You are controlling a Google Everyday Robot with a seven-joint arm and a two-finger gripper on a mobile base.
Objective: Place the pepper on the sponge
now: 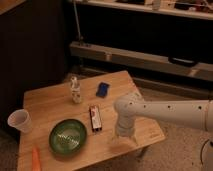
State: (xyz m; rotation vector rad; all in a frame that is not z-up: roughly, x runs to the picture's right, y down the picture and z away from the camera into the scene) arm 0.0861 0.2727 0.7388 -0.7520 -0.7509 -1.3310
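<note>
Pepper [36, 158] at worktop [50, 102] front-left corner, well apart from sponge [102, 89], seems light, firm, slick: pinch mid-body; gripper [123, 142] low at front-right edge, open

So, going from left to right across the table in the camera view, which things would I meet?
white cup → pepper → green bowl → sponge → hand, low over the near right part of the table.
</note>
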